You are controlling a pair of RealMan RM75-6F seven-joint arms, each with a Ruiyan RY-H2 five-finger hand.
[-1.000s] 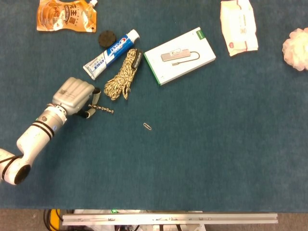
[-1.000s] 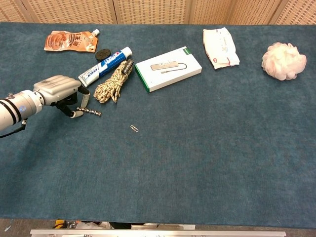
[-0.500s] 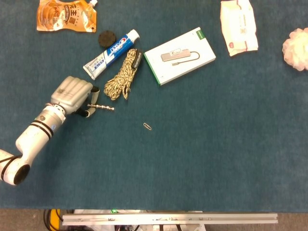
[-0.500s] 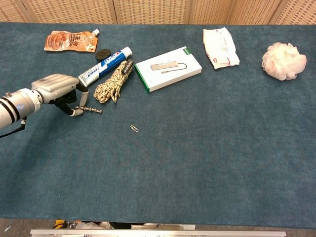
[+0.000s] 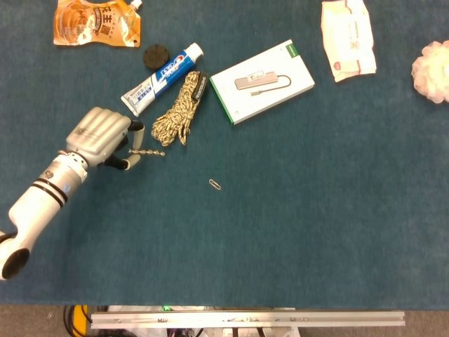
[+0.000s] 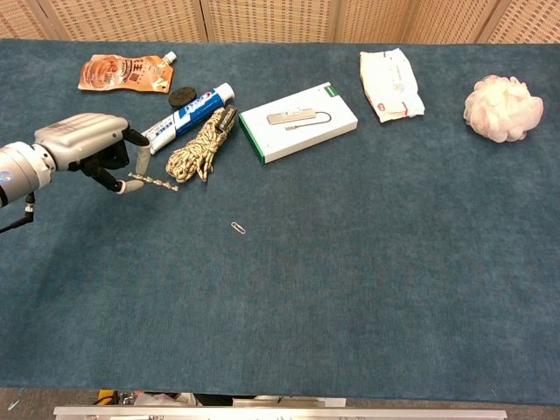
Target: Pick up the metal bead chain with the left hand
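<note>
Lifting and drawing back leftward since a moment ago, the left hand (image 5: 98,137) (image 6: 83,140) is pinching one end of the bead chain (image 5: 146,152) (image 6: 156,182) in its fingers (image 6: 133,160); the chain is sticking out to the right, just beside the rope bundle (image 5: 178,112) on the blue worktop (image 5: 295,210).

- The left robot hand (image 6: 87,144) pinches one end of the bead chain (image 6: 156,182), which sticks out stiffly to the right.
- Just beyond the chain's free end lies a coiled rope (image 6: 200,147), beside a toothpaste tube (image 6: 185,118).
- A paper clip (image 6: 237,227) lies alone on the blue surface (image 6: 367,280).
- A white box (image 6: 297,122) sits right of the rope.
</note>
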